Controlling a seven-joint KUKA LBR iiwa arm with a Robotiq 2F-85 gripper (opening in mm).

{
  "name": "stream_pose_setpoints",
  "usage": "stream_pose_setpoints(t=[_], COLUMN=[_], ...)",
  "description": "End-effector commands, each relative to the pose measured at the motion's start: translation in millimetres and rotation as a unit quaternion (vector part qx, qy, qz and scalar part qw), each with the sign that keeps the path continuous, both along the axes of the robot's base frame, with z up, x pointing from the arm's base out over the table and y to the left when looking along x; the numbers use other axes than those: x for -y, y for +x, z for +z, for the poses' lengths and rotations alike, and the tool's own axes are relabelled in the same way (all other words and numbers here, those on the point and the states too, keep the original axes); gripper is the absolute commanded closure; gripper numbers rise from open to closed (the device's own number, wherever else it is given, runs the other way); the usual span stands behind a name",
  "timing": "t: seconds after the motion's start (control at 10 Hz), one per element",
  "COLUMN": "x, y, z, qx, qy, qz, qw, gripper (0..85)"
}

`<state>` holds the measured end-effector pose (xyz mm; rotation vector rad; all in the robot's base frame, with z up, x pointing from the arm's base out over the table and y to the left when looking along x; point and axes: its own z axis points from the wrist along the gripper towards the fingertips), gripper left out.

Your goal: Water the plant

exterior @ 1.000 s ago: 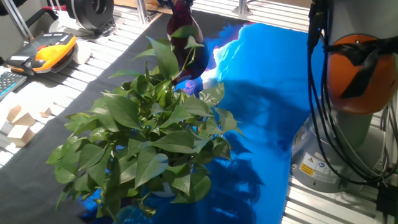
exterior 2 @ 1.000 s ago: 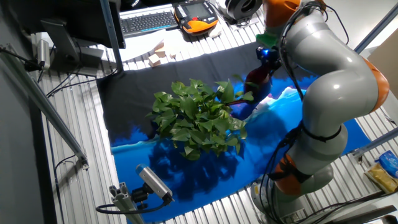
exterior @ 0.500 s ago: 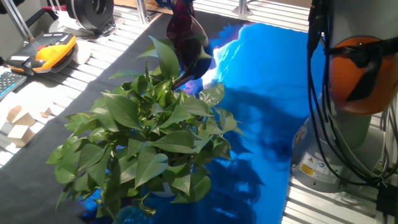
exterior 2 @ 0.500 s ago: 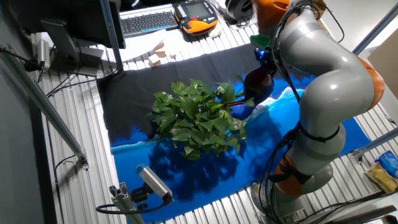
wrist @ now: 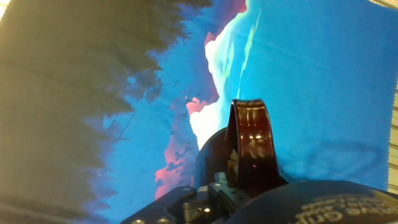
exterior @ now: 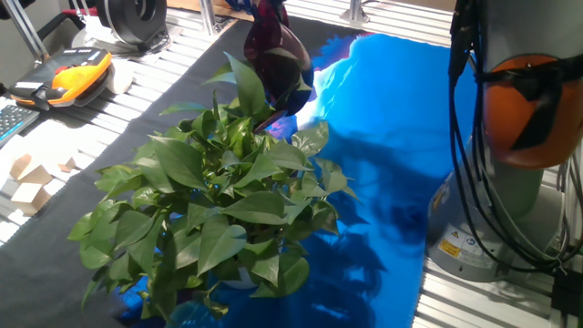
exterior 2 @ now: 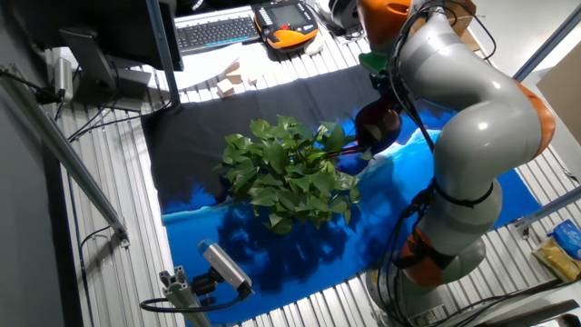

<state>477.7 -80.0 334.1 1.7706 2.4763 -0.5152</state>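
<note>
The plant (exterior: 219, 196) is a big bushy mass of glossy green leaves on the cloth; it also shows in the other fixed view (exterior 2: 289, 173). My gripper (exterior 2: 385, 91) is shut on the handle of a dark maroon watering can. It holds the watering can in the air, tilted, at the plant's far edge and touching the outer leaves (exterior 2: 349, 141). In the hand view the gripper (wrist: 231, 186) clamps the watering can's glossy handle (wrist: 251, 146) above the blue cloth. The watering can's contents are hidden.
A black and blue printed cloth (exterior: 383, 137) covers the table. An orange teach pendant (exterior: 77, 71), a keyboard (exterior 2: 213, 32) and small wooden blocks (exterior: 27, 182) lie at the far side. The arm's base (exterior: 492, 219) stands beside the cloth. A small camera (exterior 2: 222, 265) stands near the front.
The watering can has tipped and swung a little over the plant's edge. The arm's wrist has turned a little. The plant has not moved.
</note>
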Motion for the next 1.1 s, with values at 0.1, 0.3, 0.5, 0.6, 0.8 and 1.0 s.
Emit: stream_pose_setpoints(t=[0.1, 0.3, 0.5, 0.6, 0.8, 1.0], x=[-1.7, -3.9, -6.2, -7.0, -7.8, -8.7], y=[-0.2, -0.6, -0.7, -0.7, -0.6, -0.6], z=[0.4, 1.0, 1.6, 1.8, 1.8, 1.9], qx=[-0.003, -0.006, -0.009, -0.01, -0.011, -0.016], qy=[-0.01, -0.019, -0.025, -0.028, -0.032, -0.043], qz=[-0.007, -0.015, -0.02, -0.023, -0.026, -0.033], qw=[0.9999, 0.9997, 0.9995, 0.9993, 0.9991, 0.9984], gripper=[85.0, 85.0, 85.0, 85.0, 85.0, 85.0])
